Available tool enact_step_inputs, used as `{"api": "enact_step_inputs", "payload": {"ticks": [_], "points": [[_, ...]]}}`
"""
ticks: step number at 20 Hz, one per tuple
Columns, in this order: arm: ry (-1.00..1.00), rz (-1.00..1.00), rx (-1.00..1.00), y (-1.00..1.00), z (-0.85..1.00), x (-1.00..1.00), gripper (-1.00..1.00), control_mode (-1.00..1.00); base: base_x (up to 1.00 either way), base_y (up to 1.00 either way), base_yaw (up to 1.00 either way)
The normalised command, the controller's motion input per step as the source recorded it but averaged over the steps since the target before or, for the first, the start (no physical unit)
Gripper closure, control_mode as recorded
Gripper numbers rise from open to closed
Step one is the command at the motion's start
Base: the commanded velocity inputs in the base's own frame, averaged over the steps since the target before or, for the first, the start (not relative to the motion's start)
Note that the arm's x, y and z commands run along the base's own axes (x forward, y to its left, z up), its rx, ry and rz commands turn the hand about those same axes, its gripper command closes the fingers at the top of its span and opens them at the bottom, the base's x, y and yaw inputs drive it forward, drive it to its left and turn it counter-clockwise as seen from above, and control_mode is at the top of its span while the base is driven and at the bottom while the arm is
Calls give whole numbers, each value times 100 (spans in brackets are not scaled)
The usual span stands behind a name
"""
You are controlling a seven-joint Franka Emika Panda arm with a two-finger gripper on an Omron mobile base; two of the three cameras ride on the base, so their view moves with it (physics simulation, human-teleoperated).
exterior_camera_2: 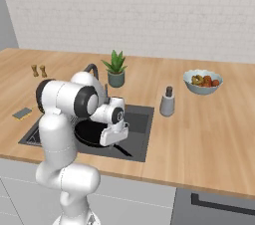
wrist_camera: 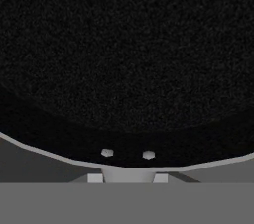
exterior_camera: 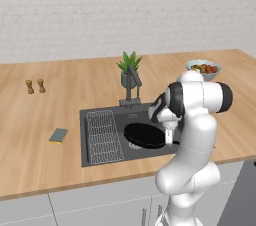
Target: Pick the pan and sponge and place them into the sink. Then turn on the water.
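Gripper is clamping narrow on pan handle over sink; it should be releasing only once pan sits flat

White, rounded arm segments with dark joint bands.

A matt black pan with a grainy, speckled surface sits in a dark grey sink, set into a smooth light wood-grain counter.

White brick wall, wood counter.
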Motion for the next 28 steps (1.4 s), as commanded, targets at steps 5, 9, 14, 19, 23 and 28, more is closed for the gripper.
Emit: {"api": "enact_step_inputs", "payload": {"ticks": [5,9,14,19,23,28], "points": [[0,0,0,0,-40,14,100,-100,0,0,0],[-2,0,0,0,-43,5,100,-100,0,0,0],[-1,0,-5,-1,-44,2,100,-100,0,0,0],[0,0,-6,0,-29,2,100,-100,0,0,0],[0,0,3,0,-4,0,100,-100,0,0,0],[-8,0,15,0,16,0,-100,-100,0,0,0]]}}
